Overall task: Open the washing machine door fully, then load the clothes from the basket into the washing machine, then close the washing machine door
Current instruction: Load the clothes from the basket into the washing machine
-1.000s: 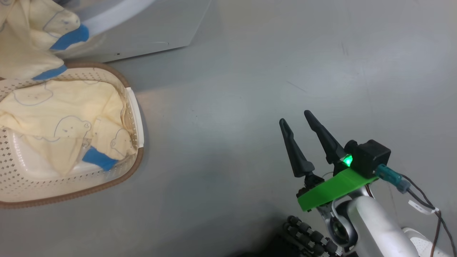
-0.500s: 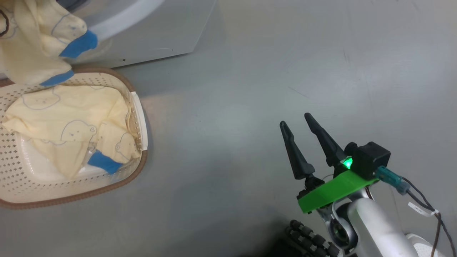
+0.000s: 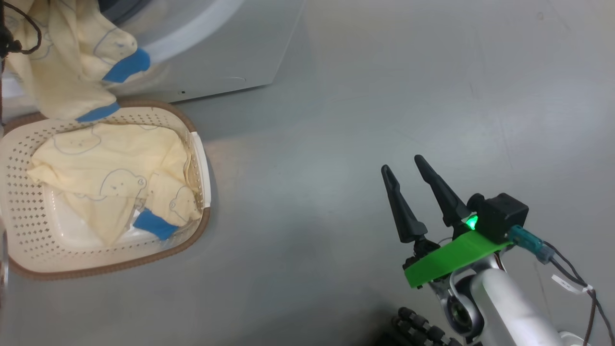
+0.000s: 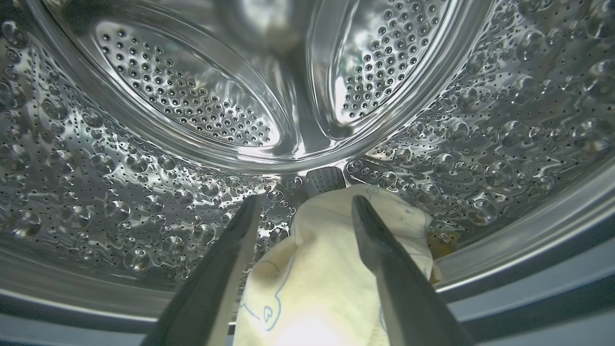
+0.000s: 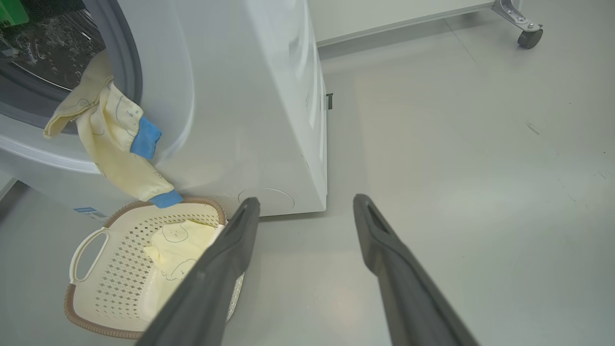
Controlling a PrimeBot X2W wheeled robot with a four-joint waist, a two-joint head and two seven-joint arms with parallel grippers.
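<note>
My left gripper [image 4: 305,199] is open inside the washing machine's metal drum [image 4: 192,105]. A fold of the pale yellow clothes [image 4: 326,269] lies loose between and under its fingers. The rest of that garment [image 3: 67,72] [image 5: 110,129] hangs out of the white washing machine [image 3: 216,57] [image 5: 250,96], its blue cuff just above the basket [image 3: 120,262] [image 5: 115,293]. More yellow clothes [image 3: 105,182] lie in the basket. My right gripper [image 3: 402,163] [image 5: 306,199] hovers open over the floor to the right. The washing machine door is out of view.
The floor is plain grey [image 3: 336,120]. A dark cable [image 3: 14,43] loops at the head view's top left corner. In the right wrist view a caster wheel [image 5: 531,36] stands at the far right by the wall, and a blue sticker [image 5: 89,210] marks the machine's lower corner.
The head camera has moved, so the basket and the machine sit further right and lower in its view. The garment still hangs over the basket. My right gripper has held its place.
</note>
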